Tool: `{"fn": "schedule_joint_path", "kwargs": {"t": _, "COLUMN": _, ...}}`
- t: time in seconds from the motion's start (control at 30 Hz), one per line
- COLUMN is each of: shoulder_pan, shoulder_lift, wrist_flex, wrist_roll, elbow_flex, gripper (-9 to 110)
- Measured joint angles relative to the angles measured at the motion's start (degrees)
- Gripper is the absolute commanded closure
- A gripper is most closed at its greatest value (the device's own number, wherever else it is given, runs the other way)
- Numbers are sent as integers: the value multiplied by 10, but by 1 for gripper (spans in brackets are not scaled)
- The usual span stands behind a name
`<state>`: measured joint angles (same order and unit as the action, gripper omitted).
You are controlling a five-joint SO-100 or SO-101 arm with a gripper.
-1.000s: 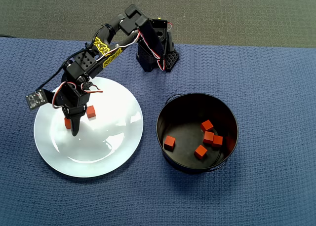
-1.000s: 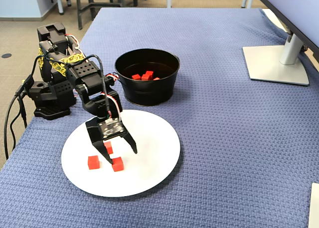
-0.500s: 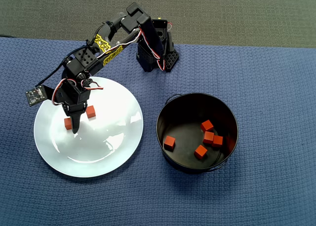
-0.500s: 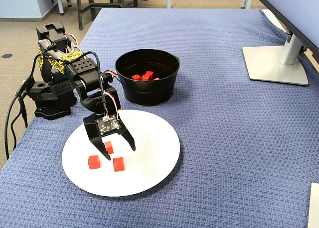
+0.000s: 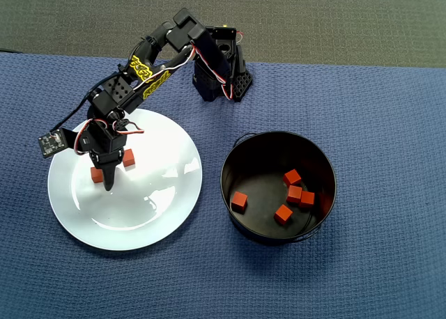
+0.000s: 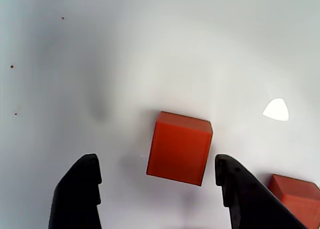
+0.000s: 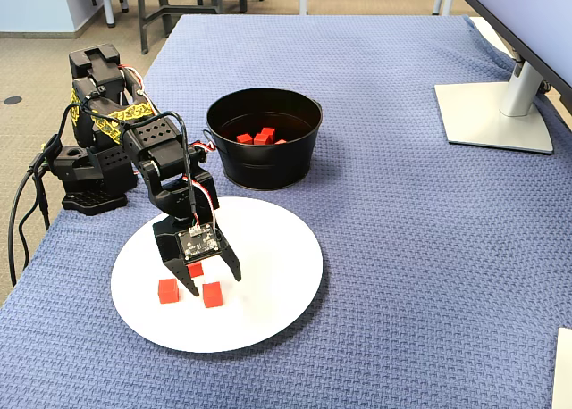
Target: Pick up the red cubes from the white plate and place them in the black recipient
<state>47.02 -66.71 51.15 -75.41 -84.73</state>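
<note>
Three red cubes lie on the white plate (image 7: 268, 248): one at the left (image 7: 168, 290), one in front (image 7: 212, 294), one behind the fingers (image 7: 195, 269). My gripper (image 7: 214, 282) stands open, low over the plate, its black fingertips either side of the front cube. In the wrist view that cube (image 6: 179, 148) sits just ahead of the gripper (image 6: 156, 163), closer to the right finger and touching neither; a second cube (image 6: 295, 194) shows at the lower right. From overhead the gripper (image 5: 106, 183) hides the left cube. The black recipient (image 5: 230, 167) holds several red cubes (image 5: 295, 193).
The arm's base (image 5: 221, 72) stands beyond the plate (image 5: 160, 207) on the blue woven cloth. A monitor stand (image 7: 496, 114) sits at the far right of the fixed view. The pot (image 7: 264, 163) stands close behind the plate there.
The open gripper lifted a little, then dipped back toward the plate, ending slightly shifted around the front cube. No cube has moved.
</note>
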Motion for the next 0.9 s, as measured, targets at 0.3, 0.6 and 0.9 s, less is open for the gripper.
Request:
{"fn": "schedule_joint_path", "kwargs": {"t": 0.3, "shoulder_pan": 0, "shoulder_lift": 13, "wrist_flex": -15, "wrist_roll": 0, "elbow_flex": 0, "gripper": 99}}
{"fn": "schedule_joint_path", "kwargs": {"t": 0.6, "shoulder_pan": 0, "shoulder_lift": 12, "wrist_flex": -21, "wrist_roll": 55, "elbow_flex": 0, "gripper": 101}}
{"fn": "schedule_joint_path", "kwargs": {"t": 0.9, "shoulder_pan": -48, "shoulder_lift": -70, "wrist_flex": 120, "wrist_roll": 218, "elbow_flex": 101, "gripper": 102}}
